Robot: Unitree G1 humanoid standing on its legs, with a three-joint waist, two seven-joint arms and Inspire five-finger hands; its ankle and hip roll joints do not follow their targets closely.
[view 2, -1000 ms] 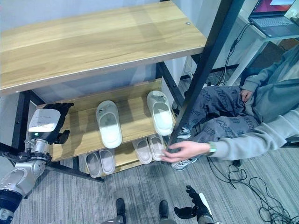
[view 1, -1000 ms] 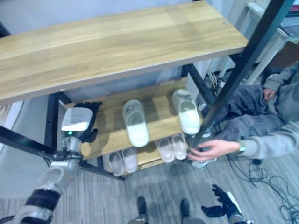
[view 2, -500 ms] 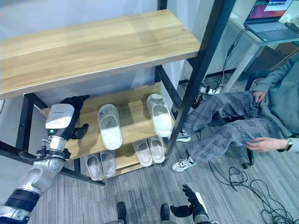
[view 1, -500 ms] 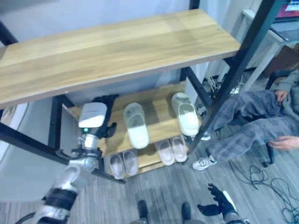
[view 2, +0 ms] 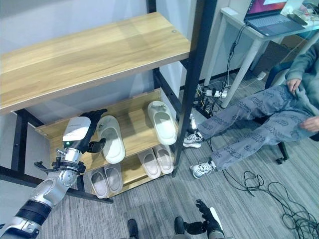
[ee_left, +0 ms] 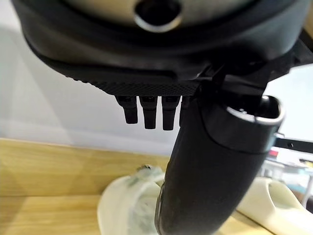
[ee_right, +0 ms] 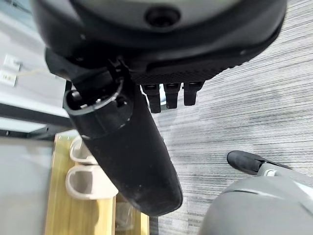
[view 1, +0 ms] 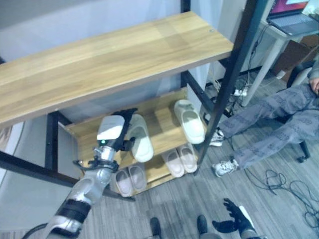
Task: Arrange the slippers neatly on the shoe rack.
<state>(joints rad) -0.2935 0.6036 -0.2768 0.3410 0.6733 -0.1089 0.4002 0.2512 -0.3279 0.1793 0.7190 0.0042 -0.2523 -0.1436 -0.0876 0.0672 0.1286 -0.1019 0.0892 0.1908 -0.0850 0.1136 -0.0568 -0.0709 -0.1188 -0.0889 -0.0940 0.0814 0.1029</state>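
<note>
From my left hand (view 1: pixel 119 130) outward: the fingers (ee_left: pixel 146 111) reach forward fairly straight and apart from the thumb, closed on nothing. The hand sits over the middle shelf (view 1: pixel 162 112) of the shoe rack (view 2: pixel 99 50), right at the near slipper (view 1: pixel 141 138), which lies just beside the fingertips; from the head views I cannot tell whether they actually touch it. My wrist view shows that slipper's pale upper just past the thumb, resting on the wooden board.

That slipper lies toward the left half of the middle shelf, its heel end at the front edge, slightly angled. The second slipper (view 1: pixel 190 121) of the pair lies well apart from it, near the shelf's right end beside the black upright post (view 1: pixel 227 82), also angled.

On the bottom shelf two more pairs stand side by side: one pair (view 1: pixel 130 179) under my left hand, another pair (view 1: pixel 181 159) toward the right end.

My right hand (view 1: pixel 234 221) hangs low over the grey floor (view 2: pixel 149 209) in front of the rack, fingers spread and loose, empty.

To the right of the rack a seated person (view 2: pixel 259 119) stretches legs toward the post, and a laptop (view 2: pixel 269 15) sits on a white table (view 2: pixel 239 30) behind.
</note>
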